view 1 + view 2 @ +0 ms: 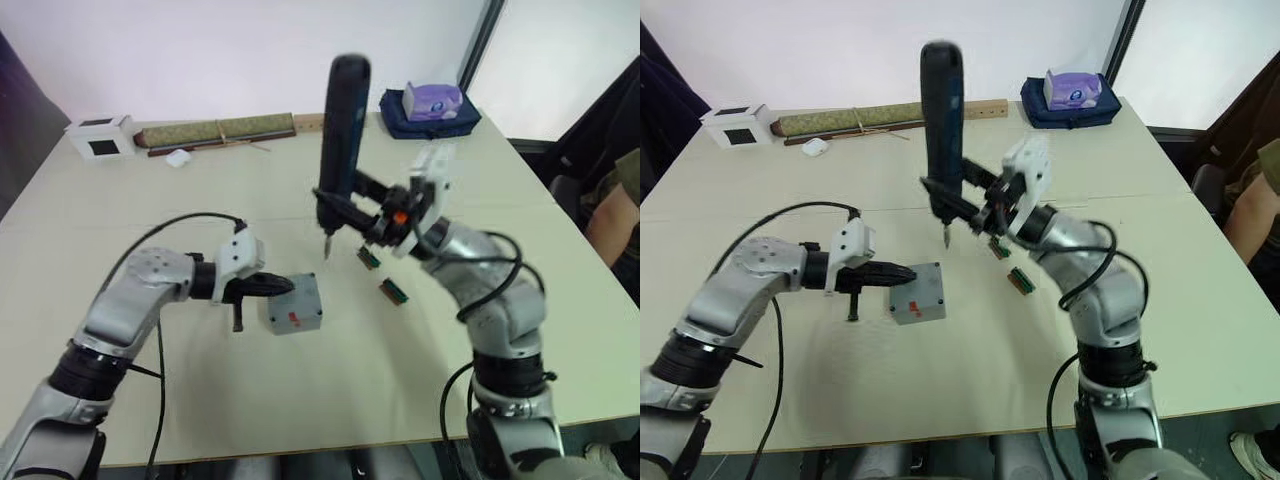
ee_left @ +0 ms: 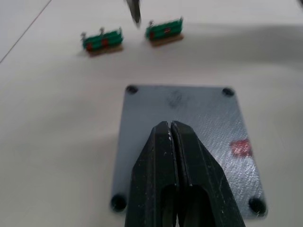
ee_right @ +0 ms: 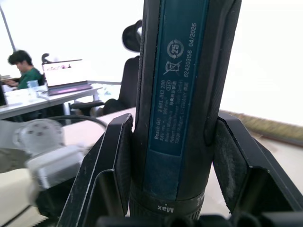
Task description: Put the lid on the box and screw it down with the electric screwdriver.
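The grey box [image 1: 296, 318] stands on the table's middle with the grey lid [image 2: 189, 109] lying on it, a dark hole at each corner and a red mark on top. My left gripper [image 1: 284, 285] is shut, its tips [image 2: 163, 130] over the lid's top with nothing between them. Whether they touch the lid I cannot tell. My right gripper [image 1: 347, 203] is shut on the black electric screwdriver [image 1: 342, 110], held upright above the table to the right of and beyond the box. Its metal bit [image 1: 326, 248] points down, above the table.
Two small green circuit boards [image 1: 369, 258] [image 1: 394, 291] lie right of the box. Along the back edge are a white cube [image 1: 102, 136], a long roll [image 1: 215, 132] and a blue bag with a purple tissue box [image 1: 430, 105]. A person [image 1: 615, 210] sits at the right edge.
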{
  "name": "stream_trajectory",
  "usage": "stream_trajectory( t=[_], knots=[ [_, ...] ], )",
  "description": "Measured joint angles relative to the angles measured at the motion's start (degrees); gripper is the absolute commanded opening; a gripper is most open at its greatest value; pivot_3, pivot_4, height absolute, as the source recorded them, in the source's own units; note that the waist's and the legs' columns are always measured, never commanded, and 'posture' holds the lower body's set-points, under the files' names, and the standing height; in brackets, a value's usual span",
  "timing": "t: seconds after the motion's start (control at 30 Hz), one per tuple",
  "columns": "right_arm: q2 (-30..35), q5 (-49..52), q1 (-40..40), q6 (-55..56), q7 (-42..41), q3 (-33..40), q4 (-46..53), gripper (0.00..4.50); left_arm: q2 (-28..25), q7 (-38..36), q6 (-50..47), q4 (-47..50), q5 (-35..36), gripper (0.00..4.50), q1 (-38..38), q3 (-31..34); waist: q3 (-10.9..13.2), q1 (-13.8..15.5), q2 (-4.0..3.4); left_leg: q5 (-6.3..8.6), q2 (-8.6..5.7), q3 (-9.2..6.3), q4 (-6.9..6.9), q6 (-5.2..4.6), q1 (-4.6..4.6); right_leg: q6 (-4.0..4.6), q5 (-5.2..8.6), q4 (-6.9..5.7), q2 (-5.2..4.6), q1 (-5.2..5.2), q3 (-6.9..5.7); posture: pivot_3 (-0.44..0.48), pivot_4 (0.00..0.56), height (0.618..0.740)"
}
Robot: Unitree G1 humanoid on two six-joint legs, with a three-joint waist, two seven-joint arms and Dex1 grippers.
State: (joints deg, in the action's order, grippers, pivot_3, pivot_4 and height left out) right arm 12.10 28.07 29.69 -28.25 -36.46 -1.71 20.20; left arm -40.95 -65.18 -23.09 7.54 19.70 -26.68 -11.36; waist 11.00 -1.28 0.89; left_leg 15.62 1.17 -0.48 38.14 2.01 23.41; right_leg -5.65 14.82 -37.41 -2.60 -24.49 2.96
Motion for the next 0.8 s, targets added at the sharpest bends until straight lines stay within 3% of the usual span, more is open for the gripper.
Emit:
stream_trajectory(
  t=[0.2, 0.8],
  knots=[
    [-4.48, -4.84, -2.91, 8.19, 2.22, -4.38, -2.27, 1.85, 0.97, 0.34, 1.65, -1.05, -0.83, 0.00, 0.08, -0.24, -0.01, 0.11, 0.00, -0.01, 0.01, -0.03, 0.00, 0.01, -0.05, 0.01, 0.00, -0.07, 0.03, 0.02, -0.01, 0.000, 0.150, 0.740],
    [-3.74, -8.96, -6.25, 15.58, 1.64, -6.60, -5.91, 1.85, 1.29, 0.26, 2.41, -1.72, -2.05, 0.00, -0.49, -0.34, -0.02, 0.18, 0.01, -0.01, 0.01, -0.04, 0.02, 0.02, -0.08, 0.01, 0.00, -0.08, 0.03, 0.05, -0.01, 0.000, 0.150, 0.740]
  ],
)
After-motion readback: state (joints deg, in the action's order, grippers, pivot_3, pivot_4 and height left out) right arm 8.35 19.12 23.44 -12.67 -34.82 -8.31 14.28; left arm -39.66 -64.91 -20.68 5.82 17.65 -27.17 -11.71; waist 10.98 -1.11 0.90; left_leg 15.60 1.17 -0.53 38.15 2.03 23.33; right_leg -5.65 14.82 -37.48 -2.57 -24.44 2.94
